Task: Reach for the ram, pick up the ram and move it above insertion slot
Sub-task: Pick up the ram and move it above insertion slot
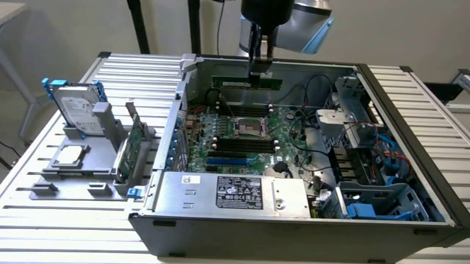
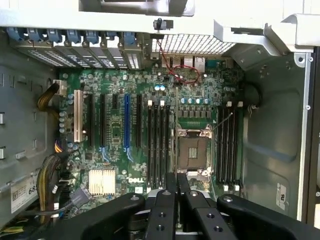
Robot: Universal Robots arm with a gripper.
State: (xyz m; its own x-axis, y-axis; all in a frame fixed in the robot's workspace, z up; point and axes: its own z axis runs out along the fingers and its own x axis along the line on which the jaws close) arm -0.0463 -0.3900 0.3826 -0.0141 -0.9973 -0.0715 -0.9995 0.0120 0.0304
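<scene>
The ram (image 1: 233, 83), a narrow green stick, hangs level over the far part of the motherboard (image 1: 242, 129) inside the open computer case. My gripper (image 1: 258, 73) comes down from above and is shut on the ram near the end toward the exterior view's right. In the wrist view the black fingers (image 2: 170, 200) press together, gripper (image 2: 176, 176), above the CPU socket (image 2: 192, 152). Long black memory slots lie on both sides of the socket, one bank (image 2: 157, 145) and another (image 2: 227, 145). The held ram itself is seen edge-on beyond the fingers in the wrist view.
A grey fixture (image 1: 74, 170) on the exterior view's left holds a silver hard drive with blue rails (image 1: 77, 110), a wider green card (image 1: 131, 151) and a chip (image 1: 70, 155). The case walls (image 1: 176, 110), power supply (image 1: 235, 192), cables (image 1: 312, 99) and drive cage (image 1: 360, 110) crowd the board.
</scene>
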